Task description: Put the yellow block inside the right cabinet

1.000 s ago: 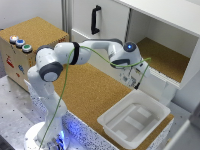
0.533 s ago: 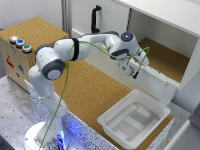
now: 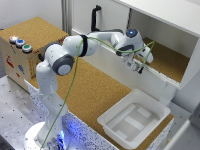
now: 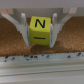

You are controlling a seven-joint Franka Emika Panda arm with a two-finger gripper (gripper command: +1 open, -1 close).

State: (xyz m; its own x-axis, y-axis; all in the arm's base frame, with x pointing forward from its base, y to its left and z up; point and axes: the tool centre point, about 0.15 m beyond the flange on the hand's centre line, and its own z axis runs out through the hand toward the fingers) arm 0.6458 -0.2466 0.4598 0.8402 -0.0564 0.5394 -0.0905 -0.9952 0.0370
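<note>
The yellow block (image 4: 40,30) is a small bright yellow cube with a black letter on its face, held between my gripper's two fingers in the wrist view. In the exterior view my gripper (image 3: 140,66) is at the front edge of the right cabinet (image 3: 165,61), a white box with a cork-brown floor, at its opening. The block itself is too small to make out in the exterior view. In the wrist view the cork floor (image 4: 15,42) lies behind and below the block, past a white front ledge.
A white door panel with a black handle (image 3: 95,17) stands on the exterior view's left of the cabinet. A shallow white plastic bin (image 3: 134,119) sits on the cork tabletop below. A brown box with coloured buttons (image 3: 20,44) is at the far left.
The arm has reached slightly further to the exterior view's right, keeping the gripper at the cabinet's opening.
</note>
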